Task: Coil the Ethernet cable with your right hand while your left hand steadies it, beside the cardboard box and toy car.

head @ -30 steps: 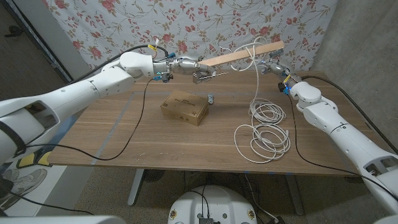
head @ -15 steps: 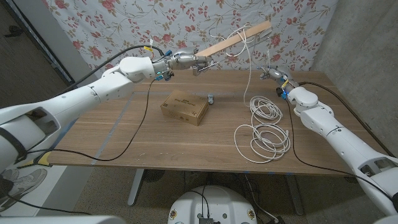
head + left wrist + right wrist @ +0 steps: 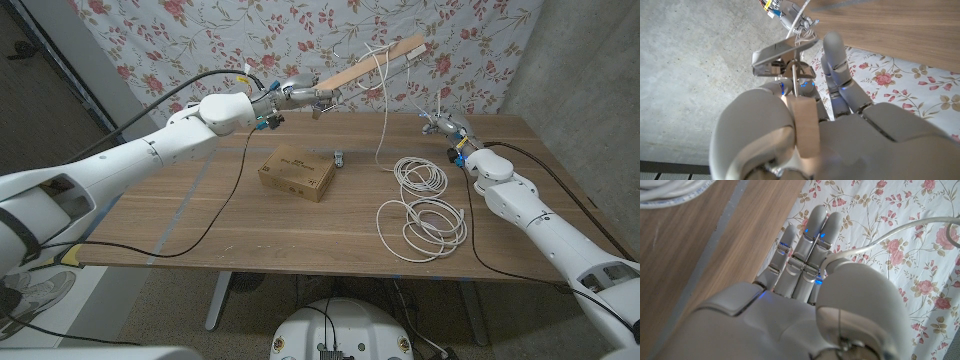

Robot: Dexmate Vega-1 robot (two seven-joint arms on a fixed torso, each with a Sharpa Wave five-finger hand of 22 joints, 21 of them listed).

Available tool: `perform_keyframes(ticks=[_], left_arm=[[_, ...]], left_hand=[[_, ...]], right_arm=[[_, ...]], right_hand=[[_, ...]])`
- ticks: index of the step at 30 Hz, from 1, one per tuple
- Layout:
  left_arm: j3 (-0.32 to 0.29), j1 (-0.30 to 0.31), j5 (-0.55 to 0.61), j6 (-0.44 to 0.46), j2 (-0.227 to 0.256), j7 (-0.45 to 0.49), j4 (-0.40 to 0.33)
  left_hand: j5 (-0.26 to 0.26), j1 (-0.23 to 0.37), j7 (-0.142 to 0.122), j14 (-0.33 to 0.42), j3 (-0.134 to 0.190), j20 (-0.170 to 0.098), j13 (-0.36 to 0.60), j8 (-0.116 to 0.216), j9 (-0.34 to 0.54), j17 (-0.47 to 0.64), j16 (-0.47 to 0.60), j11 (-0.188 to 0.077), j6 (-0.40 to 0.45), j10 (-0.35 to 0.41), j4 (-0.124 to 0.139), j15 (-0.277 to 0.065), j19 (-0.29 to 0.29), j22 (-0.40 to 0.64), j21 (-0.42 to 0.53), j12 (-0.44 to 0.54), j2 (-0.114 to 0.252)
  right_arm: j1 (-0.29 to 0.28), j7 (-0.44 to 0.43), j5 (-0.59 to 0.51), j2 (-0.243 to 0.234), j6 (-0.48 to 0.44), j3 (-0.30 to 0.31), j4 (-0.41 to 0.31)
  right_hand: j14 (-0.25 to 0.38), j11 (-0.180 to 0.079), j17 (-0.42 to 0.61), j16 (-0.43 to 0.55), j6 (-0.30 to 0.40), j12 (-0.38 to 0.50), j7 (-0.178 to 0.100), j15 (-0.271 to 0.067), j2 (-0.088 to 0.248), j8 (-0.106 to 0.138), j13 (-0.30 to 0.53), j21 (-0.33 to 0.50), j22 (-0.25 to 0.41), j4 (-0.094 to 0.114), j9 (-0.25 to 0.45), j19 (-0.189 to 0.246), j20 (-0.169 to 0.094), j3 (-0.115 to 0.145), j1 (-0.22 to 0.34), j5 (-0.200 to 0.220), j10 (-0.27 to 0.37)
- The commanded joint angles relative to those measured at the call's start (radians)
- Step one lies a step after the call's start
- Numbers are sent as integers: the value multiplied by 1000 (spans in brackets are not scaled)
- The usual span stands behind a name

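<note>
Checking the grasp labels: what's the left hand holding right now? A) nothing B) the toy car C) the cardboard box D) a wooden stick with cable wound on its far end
D: the left hand grips a wooden stick raised above the table, with white cable hanging from its far end.

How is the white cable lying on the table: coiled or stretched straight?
Mostly coiled: the cable lies in loose loops, with one strand rising to the wooden stick.

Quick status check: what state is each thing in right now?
left hand: holds wooden slat, raised
wooden slat: tilted up, cable draped over its end
Ethernet cable: partly coiled on table
right hand: pinches cable
cardboard box: closed
toy car: on table beside box
</note>
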Motion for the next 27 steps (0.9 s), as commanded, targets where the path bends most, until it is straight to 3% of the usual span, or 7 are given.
perform_keyframes(ticks=[1, 16, 22, 27], left_arm=[[22, -19, 117, 94, 6, 123, -54], [46, -56, 231, 246, -16, 156, -98], [47, -64, 253, 271, -35, 137, -88], [45, -68, 260, 284, -49, 113, -78]], left_hand=[[-1, -4, -7, 312, -2, 81, 2, 11, 2, 3, 111, -3, 3, 5, 1, -242, -385, 1, -4, 5, 4], [-1, -4, -4, 314, -2, 79, 1, 12, -2, 3, 116, -5, 1, 3, 1, -244, -383, -2, -5, 5, 5], [-1, -4, -7, 310, -2, 79, 1, 13, -2, 3, 116, -5, -1, 3, 0, -246, -382, -3, -4, 5, 5], [-1, -4, -6, 312, -2, 79, 1, 13, -5, 3, 117, -5, -2, 4, 0, -244, -382, -3, -4, 5, 6]], right_arm=[[-63, -28, 18, -16, 40, 28, -45], [-192, -101, 22, -40, 120, 82, -158], [-226, -118, 8, -41, 165, 96, -193], [-241, -133, -8, -38, 188, 101, -206]], right_hand=[[10, 3, -4, -3, 142, -4, 99, -5, 5, 4, 4, 7, 1, -1, -1, 2, -156, 9, 3, 5, 7], [25, 6, -48, -24, 161, -29, 114, -4, 6, 0, -34, 10, 0, -9, -21, 13, -154, 13, 7, -1, 19], [26, 24, -93, -47, 165, -77, 115, -3, 7, -5, -74, 10, -1, -15, -39, 11, -154, 15, 9, -7, -13], [25, 22, -112, -57, 161, -97, 112, -3, 6, -8, -92, 8, -2, -16, -48, 7, -156, 15, 7, -9, -17]])
